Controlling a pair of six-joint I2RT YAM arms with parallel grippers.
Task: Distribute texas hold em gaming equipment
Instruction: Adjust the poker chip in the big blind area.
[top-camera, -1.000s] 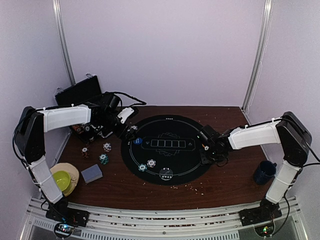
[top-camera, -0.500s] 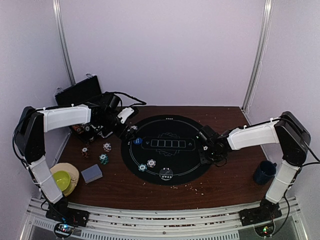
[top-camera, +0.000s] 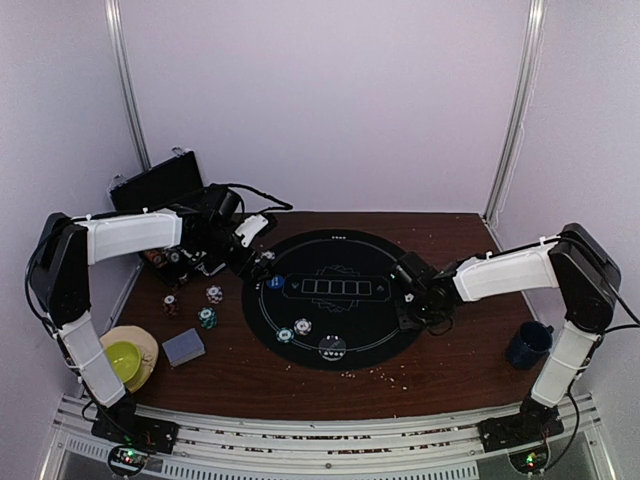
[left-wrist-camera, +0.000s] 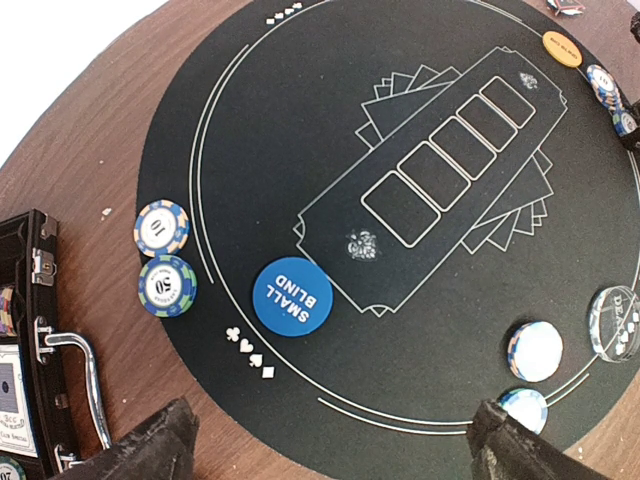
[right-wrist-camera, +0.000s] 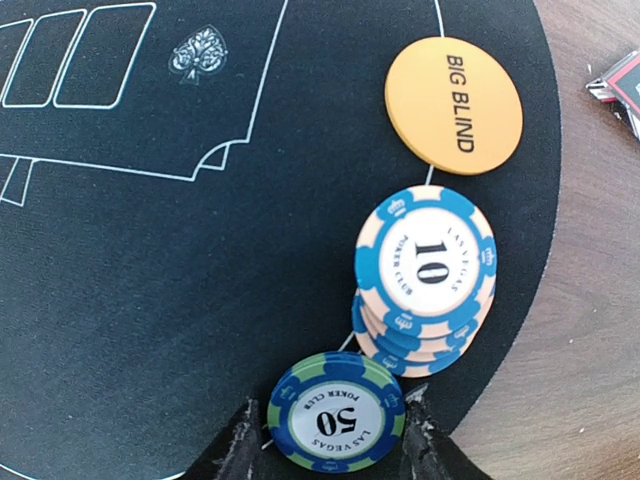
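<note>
My right claw (right-wrist-camera: 330, 437) grips the 50 chip (right-wrist-camera: 337, 415) at 3 o'clock on the mat (right-wrist-camera: 150, 300), beside the 10 stack (right-wrist-camera: 425, 265) and the Big Blind button (right-wrist-camera: 454, 105). My left claw (left-wrist-camera: 330, 447) stands open and empty. Remaining, in my judgement: the loose chips (top-camera: 207, 317) and card deck (top-camera: 183, 346) on the table (top-camera: 450, 370) at 8 o'clock.

mat (left-wrist-camera: 300, 120): black, thin white lines, card boxes and suit marks
small-blind disc (left-wrist-camera: 292, 296): blue, white lettering
big-blind disc (right-wrist-camera: 454, 105): orange, black lettering
10 chip (right-wrist-camera: 426, 263): blue and pale peach edge stripes, white centre, black numeral
50 chip (right-wrist-camera: 337, 411): green and blue edge stripes, white centre (tiny crown marks on the stripes)
surface (right-wrist-camera: 590, 300): dark reddish-brown wood grain
mug (top-camera: 527, 345): dark blue
card deck (top-camera: 183, 347): grey-blue back
</note>
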